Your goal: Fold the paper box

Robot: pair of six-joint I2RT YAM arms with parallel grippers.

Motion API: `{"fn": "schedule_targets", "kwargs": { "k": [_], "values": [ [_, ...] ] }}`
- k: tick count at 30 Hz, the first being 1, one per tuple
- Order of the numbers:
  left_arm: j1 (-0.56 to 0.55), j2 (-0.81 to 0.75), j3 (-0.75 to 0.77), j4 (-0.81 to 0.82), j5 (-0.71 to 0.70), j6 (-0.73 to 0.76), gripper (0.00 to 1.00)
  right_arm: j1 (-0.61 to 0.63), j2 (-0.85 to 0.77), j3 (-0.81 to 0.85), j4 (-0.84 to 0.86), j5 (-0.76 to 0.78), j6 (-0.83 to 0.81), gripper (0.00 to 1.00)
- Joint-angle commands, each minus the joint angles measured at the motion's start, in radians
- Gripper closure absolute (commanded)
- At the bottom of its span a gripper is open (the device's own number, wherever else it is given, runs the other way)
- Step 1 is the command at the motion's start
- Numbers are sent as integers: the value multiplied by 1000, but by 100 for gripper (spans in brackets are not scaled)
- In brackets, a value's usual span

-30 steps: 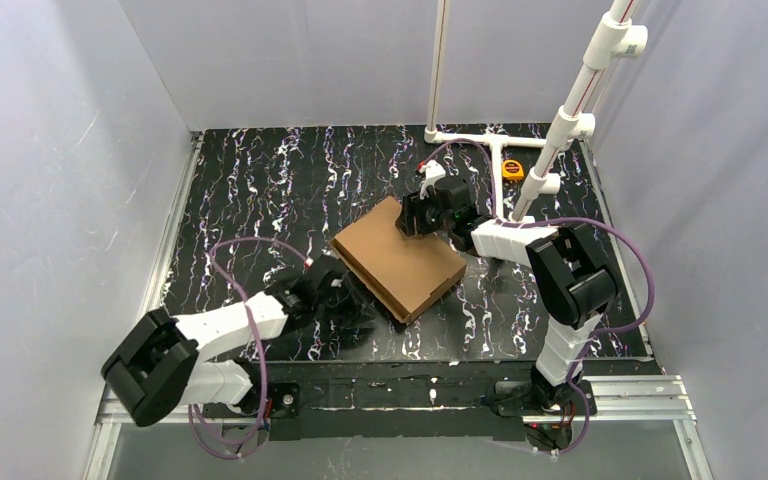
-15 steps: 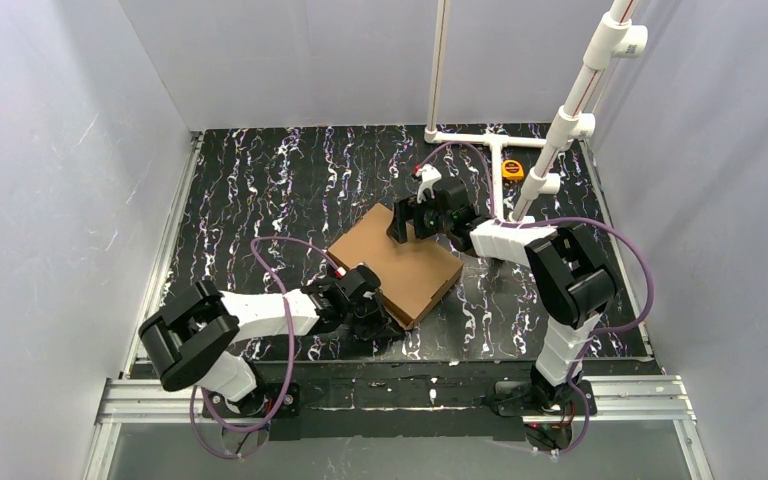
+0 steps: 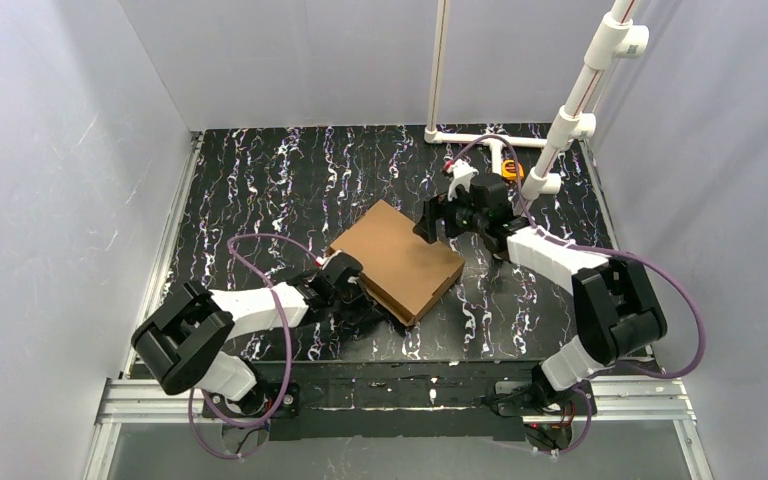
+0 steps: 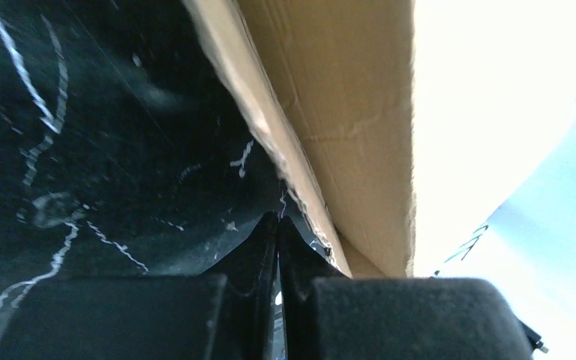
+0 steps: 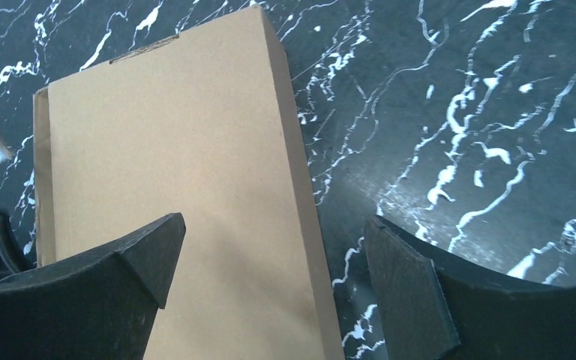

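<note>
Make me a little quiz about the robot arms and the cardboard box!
1. True or false: the right gripper is open beside the paper box.
2. Fill in: the tape measure at the back is coloured ____.
3. The shut left gripper points at: A) the box's edge, B) the tape measure, C) the right gripper.
Key: 1 true; 2 yellow; 3 A.
</note>
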State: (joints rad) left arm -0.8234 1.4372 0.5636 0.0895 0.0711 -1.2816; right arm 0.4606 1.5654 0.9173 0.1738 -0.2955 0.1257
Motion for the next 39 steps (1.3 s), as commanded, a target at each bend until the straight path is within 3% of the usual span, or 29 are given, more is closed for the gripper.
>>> {"fn": "schedule_targets", "kwargs": {
  "k": [1,6,11,16,19,21,24,27,34,39],
  "values": [
    [64,-58,-3,-19,6,64,100,-9,-71,-66,-17,-29,-38,2],
    [67,-125,-34,-20,33,99,100,-13,-160,-185,-34,-9,-65,1],
    [-10,-225,-120,2,14,88,100,-46,-270,-295,11,1,-25,2],
    [-88,-263,-255,222,41,10,74,-67,-267,-314,33,-64,55,2],
    [-110,-236,-267,261,34,-8,67,-74,-259,-347,79,-143,103,2],
    [-123,-199,-241,269,32,-10,69,-75,-245,-362,102,-153,119,1],
    [-140,-125,-196,271,39,-23,88,-81,-227,-366,110,-160,133,2],
    [-154,-58,-164,269,50,-54,100,-82,-212,-373,115,-155,135,3],
    [-188,9,-163,217,46,-185,100,-82,-194,-373,112,-153,144,14],
    [-212,-39,-105,-56,-48,-220,100,-82,-196,-375,115,-150,147,16]
  ]
}}
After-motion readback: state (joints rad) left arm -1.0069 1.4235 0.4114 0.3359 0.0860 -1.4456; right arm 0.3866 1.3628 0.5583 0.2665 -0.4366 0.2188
